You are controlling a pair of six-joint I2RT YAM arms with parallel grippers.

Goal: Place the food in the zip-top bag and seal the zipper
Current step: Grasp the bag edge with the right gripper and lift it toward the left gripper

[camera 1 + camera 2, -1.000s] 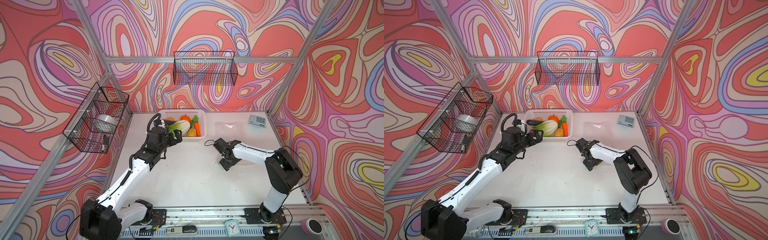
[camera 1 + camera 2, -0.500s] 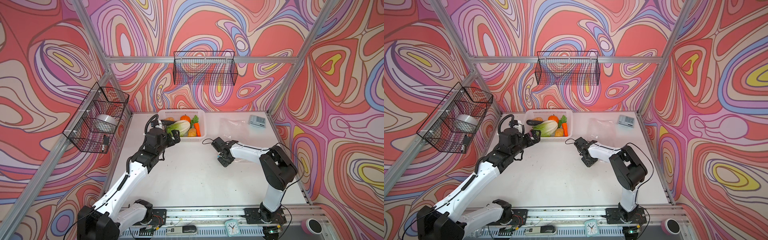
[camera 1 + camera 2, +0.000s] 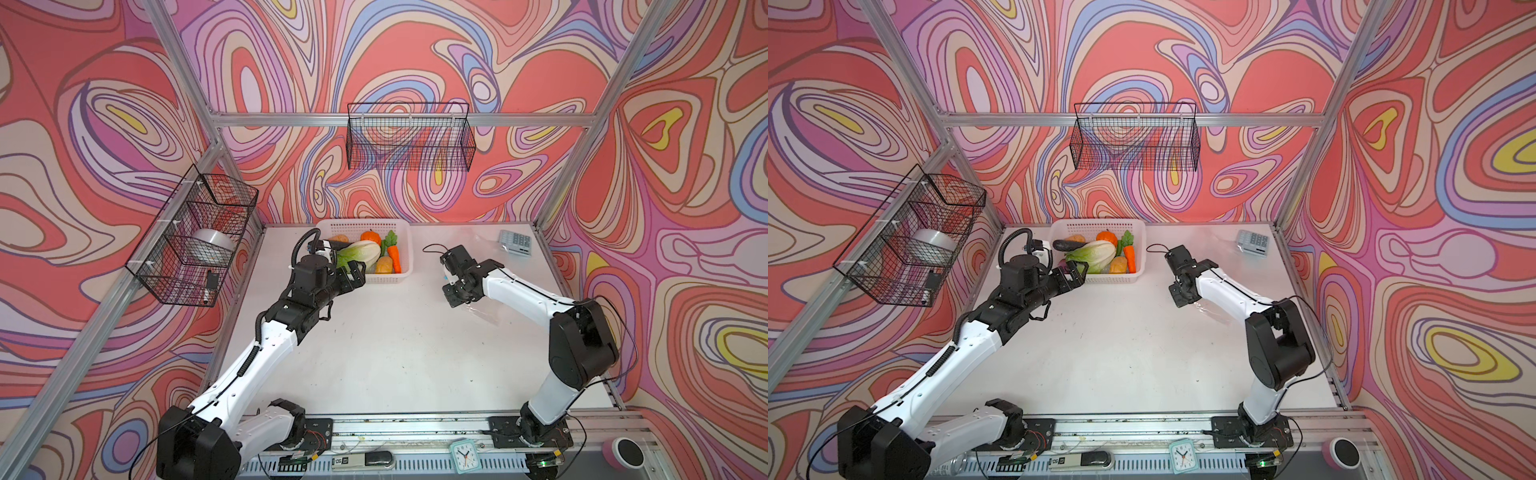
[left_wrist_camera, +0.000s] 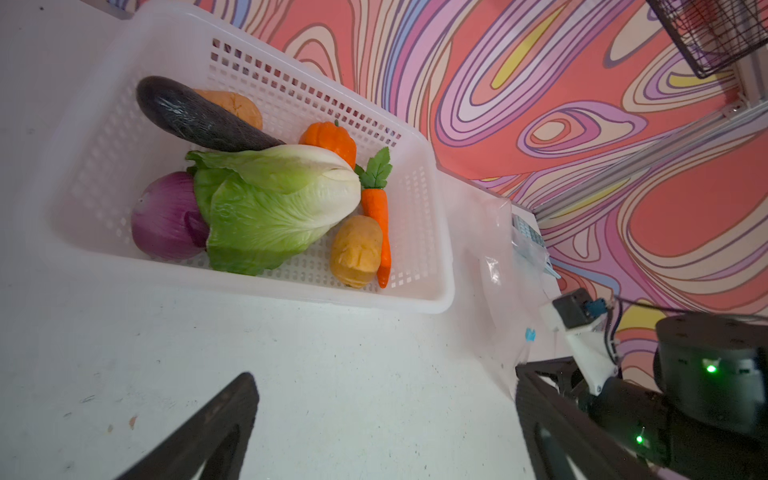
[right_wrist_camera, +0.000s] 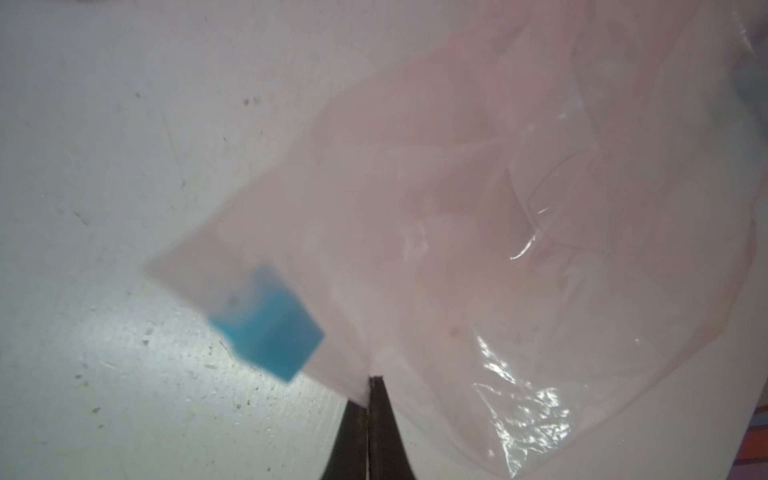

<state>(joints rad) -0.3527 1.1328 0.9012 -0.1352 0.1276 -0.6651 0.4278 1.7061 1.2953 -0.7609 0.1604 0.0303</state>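
The food lies in a white basket (image 3: pixel 405 249) (image 3: pixel 1140 249) (image 4: pixel 291 83): a napa cabbage (image 3: pixel 359 251) (image 4: pixel 274 208), carrot (image 4: pixel 376 212), eggplant (image 4: pixel 195 116), onion (image 4: pixel 164 216), pumpkin (image 4: pixel 330 139) and potato (image 4: pixel 356 249). My left gripper (image 3: pixel 353 274) (image 3: pixel 1075 274) (image 4: pixel 384 374) hangs open just in front of the basket, holding nothing. My right gripper (image 3: pixel 451 296) (image 3: pixel 1177 297) (image 5: pixel 369 380) is shut on the mouth edge of the clear zip-top bag (image 5: pixel 478 208) (image 3: pixel 482 311) (image 4: pixel 494 266). The zipper's blue slider (image 5: pixel 266 324) (image 4: pixel 530 334) sits right beside the jaws.
A calculator (image 3: pixel 515 242) lies at the back right corner. Wire baskets hang on the back wall (image 3: pixel 409 137) and the left wall (image 3: pixel 195 237). A small clock (image 3: pixel 463 453) stands on the front rail.
My right gripper has shut on the bag's edge and drawn slightly toward the back with it. My left gripper has stayed open in front of the basket.
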